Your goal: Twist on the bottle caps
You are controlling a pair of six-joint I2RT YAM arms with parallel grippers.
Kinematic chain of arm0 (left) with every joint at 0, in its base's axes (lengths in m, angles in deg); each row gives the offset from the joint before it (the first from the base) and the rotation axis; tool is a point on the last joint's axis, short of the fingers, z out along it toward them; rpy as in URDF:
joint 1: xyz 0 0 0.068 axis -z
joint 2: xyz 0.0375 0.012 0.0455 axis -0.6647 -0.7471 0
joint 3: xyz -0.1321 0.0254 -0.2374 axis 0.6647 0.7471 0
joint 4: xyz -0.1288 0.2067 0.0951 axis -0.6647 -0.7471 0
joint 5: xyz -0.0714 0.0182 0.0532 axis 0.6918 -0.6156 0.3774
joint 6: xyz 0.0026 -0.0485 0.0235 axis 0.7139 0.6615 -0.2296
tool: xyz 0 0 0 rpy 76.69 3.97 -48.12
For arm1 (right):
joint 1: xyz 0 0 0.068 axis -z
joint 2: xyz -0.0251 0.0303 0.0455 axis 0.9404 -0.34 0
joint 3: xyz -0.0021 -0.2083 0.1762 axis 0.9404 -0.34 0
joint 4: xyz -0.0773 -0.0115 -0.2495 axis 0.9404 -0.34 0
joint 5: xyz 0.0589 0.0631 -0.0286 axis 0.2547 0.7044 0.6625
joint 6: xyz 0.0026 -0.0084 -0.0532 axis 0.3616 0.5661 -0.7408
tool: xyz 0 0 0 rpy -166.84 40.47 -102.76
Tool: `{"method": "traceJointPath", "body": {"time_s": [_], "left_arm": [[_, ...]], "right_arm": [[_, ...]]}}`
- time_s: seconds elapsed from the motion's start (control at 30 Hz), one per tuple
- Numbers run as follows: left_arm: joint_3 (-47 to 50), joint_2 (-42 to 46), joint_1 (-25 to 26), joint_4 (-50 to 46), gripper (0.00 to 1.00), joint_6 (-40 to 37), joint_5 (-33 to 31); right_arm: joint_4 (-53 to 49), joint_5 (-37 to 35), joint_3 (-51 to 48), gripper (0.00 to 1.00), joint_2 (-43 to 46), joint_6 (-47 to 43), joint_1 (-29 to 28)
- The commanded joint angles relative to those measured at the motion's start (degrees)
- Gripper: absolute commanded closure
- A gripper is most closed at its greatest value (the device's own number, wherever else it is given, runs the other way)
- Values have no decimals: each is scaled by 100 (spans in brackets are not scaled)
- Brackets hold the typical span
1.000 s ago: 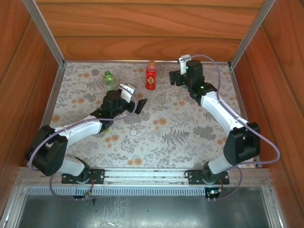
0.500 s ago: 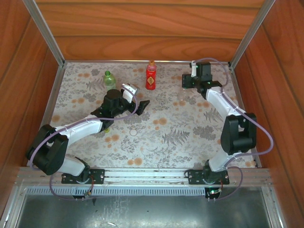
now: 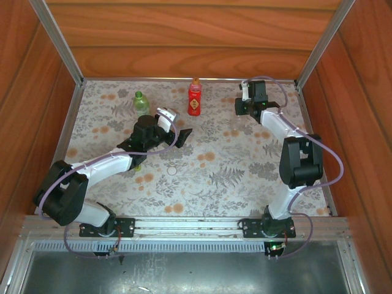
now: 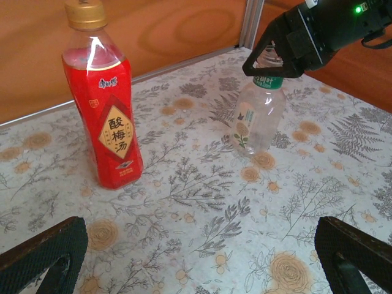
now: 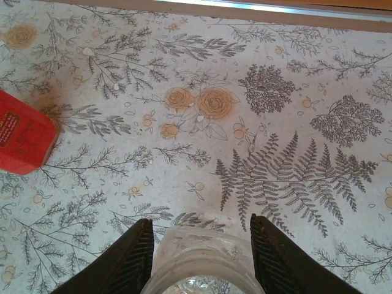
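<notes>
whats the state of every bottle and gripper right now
red bottle: upright, cap on
clear bottle: upright, mouth looks uncapped, gripped at the top
green bottle: upright, too small to tell if capped
left gripper: jaws wide open, empty
right gripper: jaws closed on the clear bottle's top

The desk (image 3: 214, 177) is covered by a flowery cloth (image 3: 184, 184). A red bottle (image 3: 195, 98) stands up on the cloth near the back edge. A green bottle (image 3: 141, 103) stands to its left. A clear bottle (image 4: 260, 116) stands to its right.
</notes>
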Motion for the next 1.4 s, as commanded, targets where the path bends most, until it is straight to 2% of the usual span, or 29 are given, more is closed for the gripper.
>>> {"method": "traceJointPath", "body": {"time_s": [0.0, 0.23, 0.43, 0.53, 0.9, 1.03, 1.23, 1.37], "left_arm": [[91, 29, 31, 62, 0, -184, -39], [127, -33, 31, 65, 0, 47, -201], [216, -125, 31, 167, 0, -431, -160], [609, -163, 26, 909, 0, -683, -162], [1517, -656, -424, 3067, 0, -80, 748], [1692, -953, -548, 3813, 0, 190, 1020], [1550, -1621, -602, 4448, 1, 265, 1464], [1291, -2006, -601, 4520, 3, 223, 1690]], "right_arm": [[-2, 190, -110, 56, 343, -119, -19], [37, 248, -426, 56, 715, 35, -397], [62, 150, -545, 57, 962, 278, -1119], [194, 111, -571, 57, 885, 379, -1574], [271, 95, -176, 58, 224, 590, -2759], [329, 149, -130, 58, 150, 704, -2914], [298, 155, -101, 58, 90, 796, -2961], [201, 44, -90, 58, 73, 643, -2993]]}}
